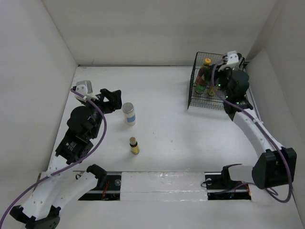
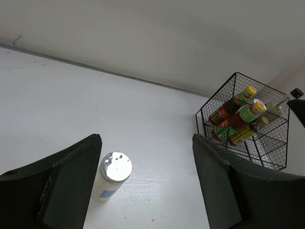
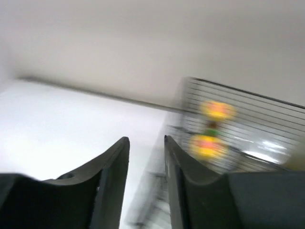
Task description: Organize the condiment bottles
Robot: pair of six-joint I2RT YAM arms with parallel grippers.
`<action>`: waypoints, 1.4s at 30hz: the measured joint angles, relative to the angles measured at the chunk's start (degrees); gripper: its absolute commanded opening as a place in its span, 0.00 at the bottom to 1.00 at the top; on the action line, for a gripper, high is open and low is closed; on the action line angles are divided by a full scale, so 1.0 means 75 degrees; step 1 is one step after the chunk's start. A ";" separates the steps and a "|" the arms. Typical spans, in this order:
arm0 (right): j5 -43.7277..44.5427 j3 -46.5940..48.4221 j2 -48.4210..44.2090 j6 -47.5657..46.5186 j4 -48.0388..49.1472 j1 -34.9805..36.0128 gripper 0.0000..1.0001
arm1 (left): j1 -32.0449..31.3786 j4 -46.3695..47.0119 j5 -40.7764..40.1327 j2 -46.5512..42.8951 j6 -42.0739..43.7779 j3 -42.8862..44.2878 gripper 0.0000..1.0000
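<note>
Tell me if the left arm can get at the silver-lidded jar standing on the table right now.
Probably yes. The left gripper is open and points level, high above the table; the silver-lidded jar stands upright well below it with nothing between. The tiny yellow-labelled bottle lies apart, nearer the bases.

No text is legible; the red-green labels on the bottles (image 2: 244, 115) in the basket (image 1: 193, 93) are too small to read.

In the right wrist view the black wire basket (image 3: 248, 119) and the yellow-capped bottles (image 3: 217, 110) inside blur into smears. From above, the black right arm (image 1: 237, 85) hides the basket's right side and how its own jaws stand.
</note>
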 measured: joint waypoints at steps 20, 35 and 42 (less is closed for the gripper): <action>-0.4371 -0.0982 0.1160 -0.0962 0.0003 0.6018 0.89 | 0.0000 0.0000 -0.0393 -0.0286 -0.0064 0.0000 0.73; -0.4599 0.0134 0.3258 -0.1215 0.0038 0.6557 0.69 | 0.0000 0.0000 -0.0259 -0.0251 -0.0061 0.0000 0.73; -0.4794 0.0242 0.3637 -0.1026 0.0388 0.6781 0.33 | 0.0000 0.0000 -0.0239 -0.0251 -0.0061 0.0000 0.73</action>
